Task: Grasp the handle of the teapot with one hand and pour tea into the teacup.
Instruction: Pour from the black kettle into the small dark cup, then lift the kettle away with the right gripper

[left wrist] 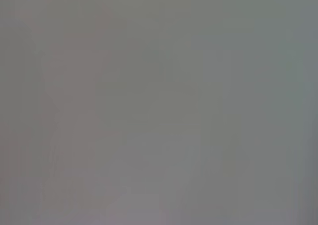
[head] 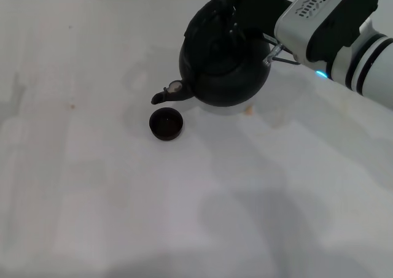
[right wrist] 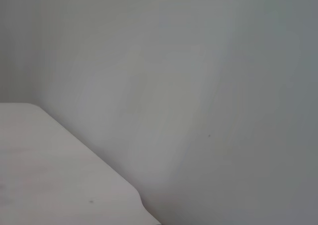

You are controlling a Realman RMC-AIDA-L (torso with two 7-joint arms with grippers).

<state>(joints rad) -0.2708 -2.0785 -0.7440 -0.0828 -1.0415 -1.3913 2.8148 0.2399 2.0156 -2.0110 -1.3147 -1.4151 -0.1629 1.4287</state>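
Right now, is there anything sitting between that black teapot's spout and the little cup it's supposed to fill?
Nothing visible. The teapot, held at its handle by the right gripper, has its spout just above the teacup, with only open air between.

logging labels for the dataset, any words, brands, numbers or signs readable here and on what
None can be read.
The right arm's white housing bears a row of small dark marks, too small to tell whether they are letters.
The teapot, held at its handle by the right gripper, shows no print.
The teacup and table show none either.
Both wrist views show only blank surfaces.
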